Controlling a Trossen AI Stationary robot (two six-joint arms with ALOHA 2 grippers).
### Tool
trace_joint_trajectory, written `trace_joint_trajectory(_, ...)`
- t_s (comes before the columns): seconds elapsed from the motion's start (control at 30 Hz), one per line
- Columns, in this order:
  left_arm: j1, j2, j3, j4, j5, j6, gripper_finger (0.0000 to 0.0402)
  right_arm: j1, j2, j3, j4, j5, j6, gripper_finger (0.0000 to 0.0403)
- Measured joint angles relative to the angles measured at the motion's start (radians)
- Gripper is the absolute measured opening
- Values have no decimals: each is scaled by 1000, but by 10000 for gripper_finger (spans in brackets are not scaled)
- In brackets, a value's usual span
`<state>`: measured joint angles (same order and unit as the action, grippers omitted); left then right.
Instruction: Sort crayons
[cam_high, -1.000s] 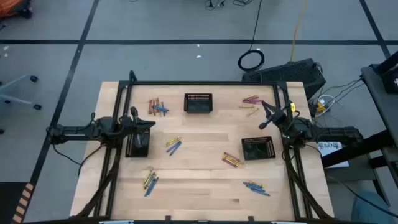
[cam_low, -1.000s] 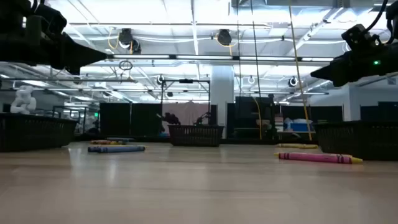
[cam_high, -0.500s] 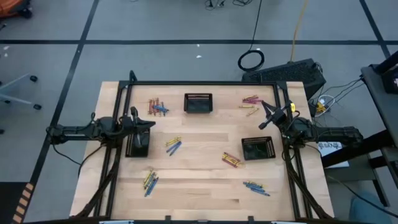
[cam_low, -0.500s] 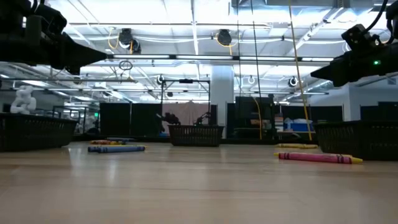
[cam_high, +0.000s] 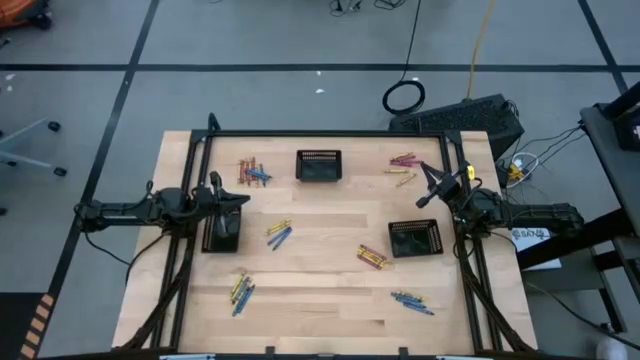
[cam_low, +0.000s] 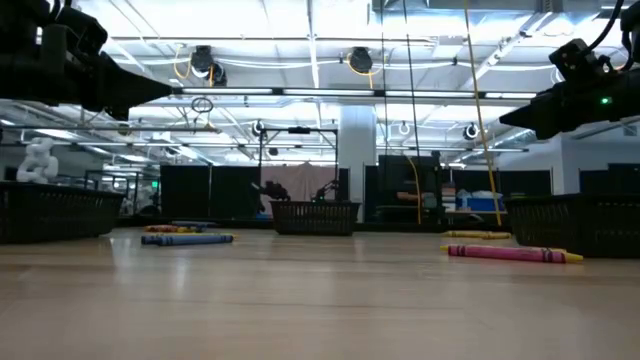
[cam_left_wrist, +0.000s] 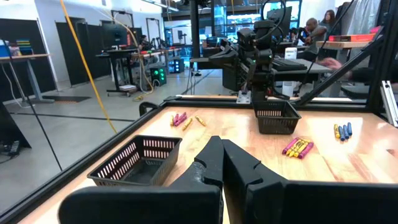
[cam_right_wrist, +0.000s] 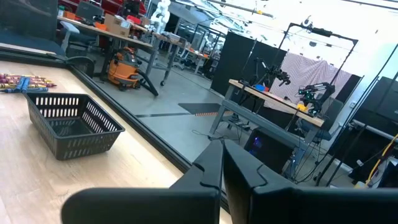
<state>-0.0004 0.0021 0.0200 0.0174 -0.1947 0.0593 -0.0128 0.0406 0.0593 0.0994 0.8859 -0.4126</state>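
The crayons lie on the wooden table in several small clusters: mixed ones (cam_high: 253, 170) at the far left, pink and yellow (cam_high: 403, 160) at the far right, yellow and blue (cam_high: 279, 233) left of centre, others (cam_high: 372, 258) by the right basket, and more near the front (cam_high: 241, 290) (cam_high: 411, 300). My left gripper (cam_high: 245, 198) hovers shut above the left basket (cam_high: 222, 232); its closed fingers (cam_left_wrist: 222, 149) show in the left wrist view. My right gripper (cam_high: 423, 170) hangs shut in the air near the far right crayons, with its fingers (cam_right_wrist: 222, 149) closed.
Three black mesh baskets stand on the table: far middle (cam_high: 319, 166), right (cam_high: 414, 238) and left. A black frame (cam_high: 330, 134) borders the table's far and side edges. In the low view a pink crayon (cam_low: 512, 253) and a blue one (cam_low: 190, 239) lie flat.
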Motion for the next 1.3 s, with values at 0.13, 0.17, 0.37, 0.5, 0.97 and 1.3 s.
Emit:
trace_joint_trajectory(0.13,0,0,0,0,0,0,0,0,0,0,0,0,0,0)
trace_joint_trajectory(0.17,0,0,0,0,0,0,0,0,0,0,0,0,0,0)
trace_joint_trajectory(0.37,0,0,0,0,0,0,0,0,0,0,0,0,0,0)
trace_joint_trajectory(0.5,0,0,0,0,0,0,0,0,0,0,0,0,0,0)
trace_joint_trajectory(0.97,0,0,0,0,0,0,0,0,0,0,0,0,0,0)
trace_joint_trajectory(1.3,0,0,0,0,0,0,0,0,0,0,44,-53,-347,0)
